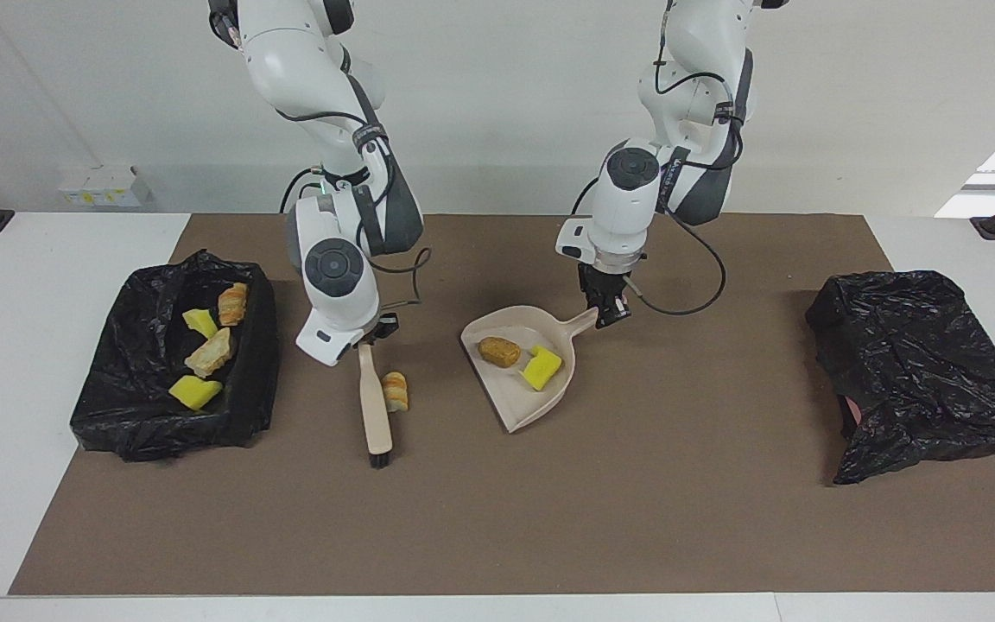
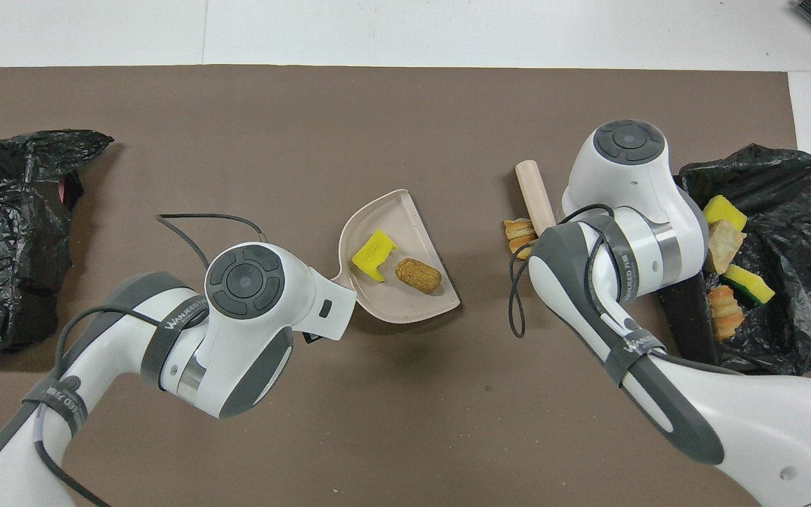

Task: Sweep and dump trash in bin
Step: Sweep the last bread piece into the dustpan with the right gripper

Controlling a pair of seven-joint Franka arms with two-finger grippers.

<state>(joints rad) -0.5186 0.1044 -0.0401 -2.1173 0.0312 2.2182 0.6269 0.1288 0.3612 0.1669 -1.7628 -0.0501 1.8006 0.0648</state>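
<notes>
Both tools loaded; one loose scrap on the mat.

The right tool (image 1: 365, 339) is clamped on the brush (image 1: 373, 402) handle; the bristle end rests on the brown mat (image 1: 549, 518), with a striped bread scrap (image 1: 395, 390) touching the handle on the side toward the dustpan (image 1: 522, 399). The left tool (image 1: 608, 313) pinches the dustpan handle; a brown lump (image 1: 498, 351) and a yellow sponge chunk (image 1: 541, 368) lie in the pan. Four scraps (image 1: 208, 352) lie in the open black bin (image 1: 130, 406) at the right arm's end of the counter (image 1: 22, 363).
</notes>
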